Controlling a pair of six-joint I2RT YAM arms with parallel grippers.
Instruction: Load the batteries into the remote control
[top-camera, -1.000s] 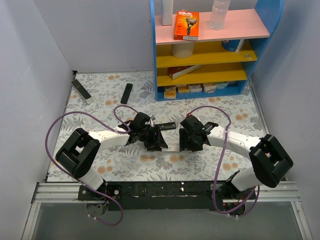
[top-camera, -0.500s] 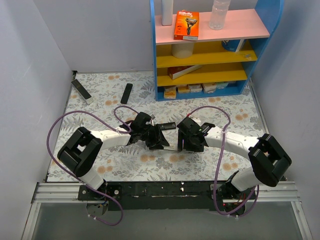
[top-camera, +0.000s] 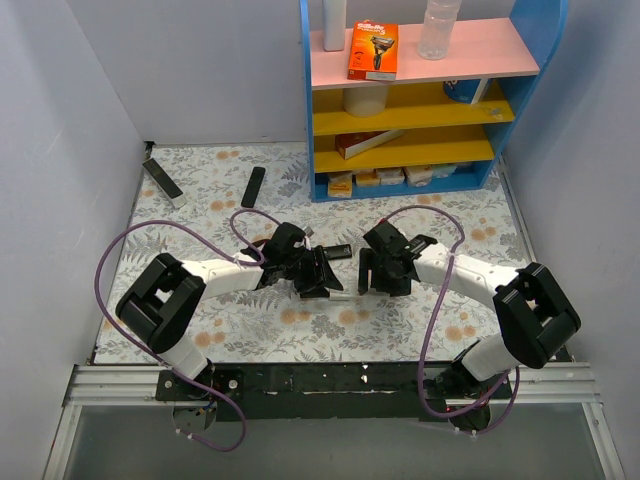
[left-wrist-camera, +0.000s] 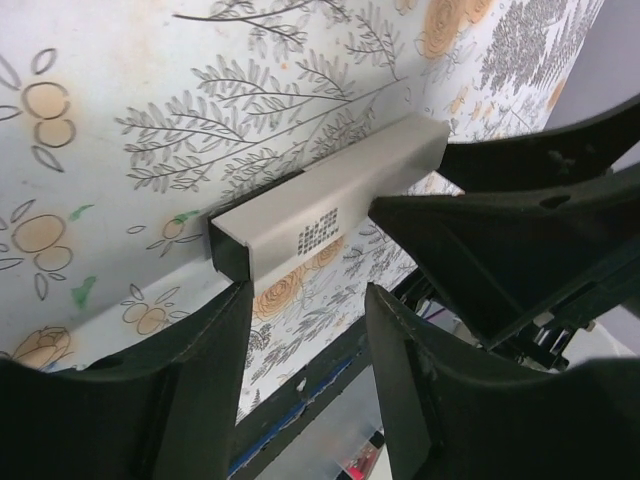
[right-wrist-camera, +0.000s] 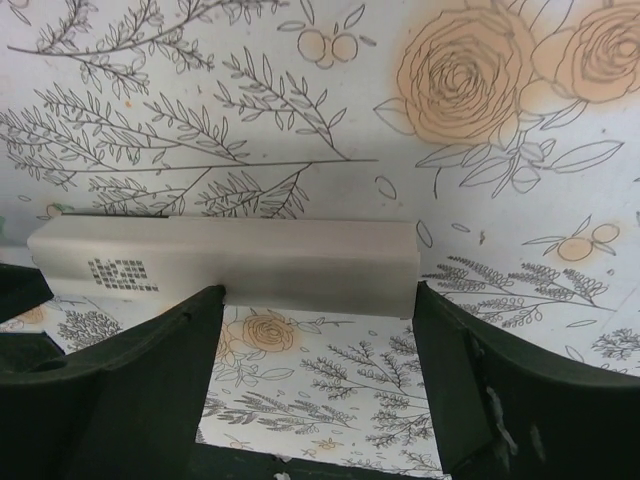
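Floral table (top-camera: 200, 200) beneath remote control (right-wrist-camera: 250, 262)

remote control (right-wrist-camera: 300, 265): white, grey dot-grid marking | tablecloth (right-wrist-camera: 480, 150): white, grey foliage, orange roses | shelf unit (top-camera: 306, 100): blue frame, pink/yellow boards | cables (top-camera: 108, 250): purple

The remote (top-camera: 342, 292) lies mid-table (top-camera: 470, 225), between the left gripper (top-camera: 322, 281) and the right gripper (top-camera: 367, 281). A second remote (top-camera: 338, 251) lies just behind. A third remote (top-camera: 162, 182) and a fourth remote (top-camera: 253, 187) lie far left. The shelf (top-camera: 480, 45) stands far right.
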